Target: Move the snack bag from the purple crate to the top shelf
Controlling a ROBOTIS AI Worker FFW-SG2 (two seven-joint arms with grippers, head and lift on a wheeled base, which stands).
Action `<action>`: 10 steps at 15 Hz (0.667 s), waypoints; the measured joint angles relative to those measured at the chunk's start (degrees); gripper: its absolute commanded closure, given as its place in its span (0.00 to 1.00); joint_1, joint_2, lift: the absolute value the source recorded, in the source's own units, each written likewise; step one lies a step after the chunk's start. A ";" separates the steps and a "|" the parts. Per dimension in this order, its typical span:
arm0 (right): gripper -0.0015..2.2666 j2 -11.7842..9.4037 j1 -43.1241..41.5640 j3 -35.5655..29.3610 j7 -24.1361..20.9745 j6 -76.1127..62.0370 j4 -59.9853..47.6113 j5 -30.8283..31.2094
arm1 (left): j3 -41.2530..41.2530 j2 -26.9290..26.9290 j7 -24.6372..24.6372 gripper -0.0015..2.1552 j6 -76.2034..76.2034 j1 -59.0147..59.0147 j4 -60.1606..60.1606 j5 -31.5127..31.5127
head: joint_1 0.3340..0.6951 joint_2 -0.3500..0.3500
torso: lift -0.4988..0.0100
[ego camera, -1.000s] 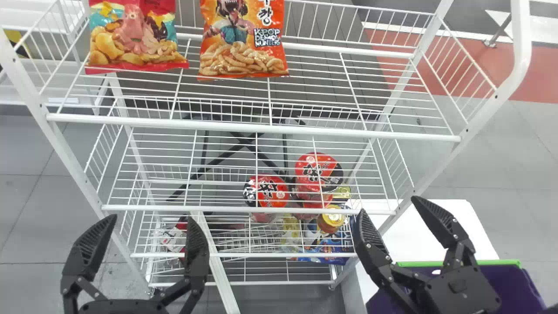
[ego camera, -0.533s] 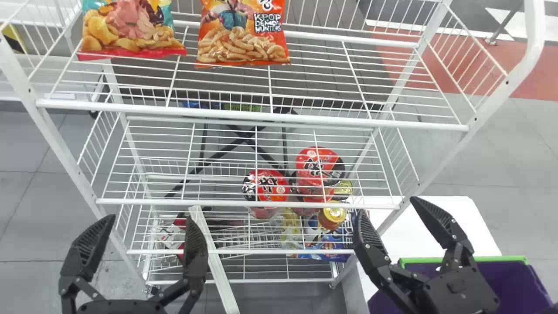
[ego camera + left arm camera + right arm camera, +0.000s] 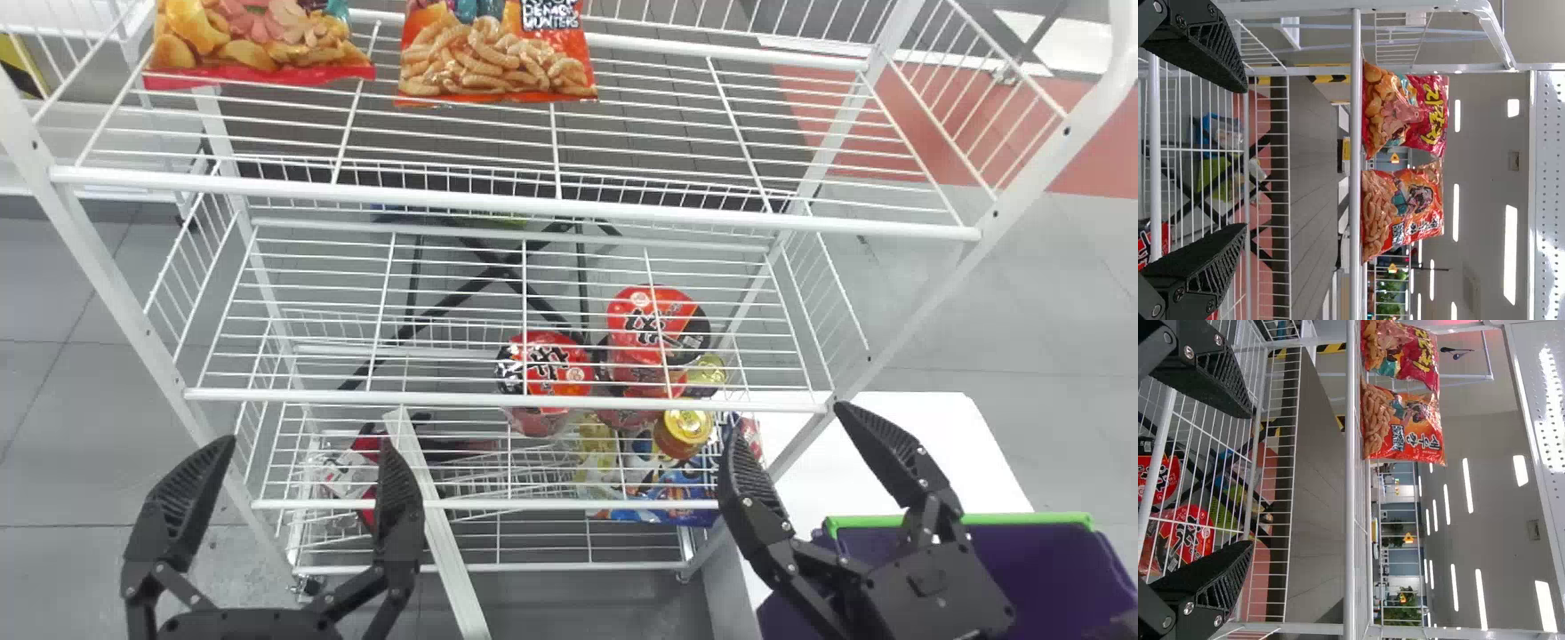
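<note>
In the head view my left gripper [image 3: 307,462] stands open at the lower left, in front of the white rack, and my right gripper [image 3: 787,444] is open at the lower right, partly over the purple crate [image 3: 1005,578]. Two snack bags are on the top shelf [image 3: 658,133]: a red one [image 3: 258,40] at the left and an orange one [image 3: 498,58] beside it. The left wrist view has open gripper [image 3: 1238,157] below the level of the red bag [image 3: 1405,113] and orange bag [image 3: 1401,210]. In the right wrist view, my gripper [image 3: 1248,477] is open with nothing between its fingers.
Red cup noodles [image 3: 544,364] and a yellow-lidded can [image 3: 685,431] sit on lower shelves. A blue packet [image 3: 667,498] lies low in the rack. The crate stands by a white table [image 3: 907,453] right of the rack, whose upright [image 3: 942,284] rises between table and shelves.
The rack's top shelf and both bags have shifted upward in the head view, and the crate slightly to the right. Both grippers keep nearly the same place and remain open.
</note>
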 measured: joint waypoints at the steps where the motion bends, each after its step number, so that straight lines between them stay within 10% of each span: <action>1: 0.06 0.00 -0.03 0.00 0.00 0.02 0.05 0.00 | 0.00 -0.01 0.00 0.04 0.07 -0.03 0.05 0.00 | 1.00 0.27 | 0.45; 10: 0.06 0.17 -0.14 -0.01 0.01 0.03 0.25 0.00 | 0.00 -0.02 -0.26 0.04 0.11 -0.33 0.26 0.25 | 1.00 0.27 | 0.38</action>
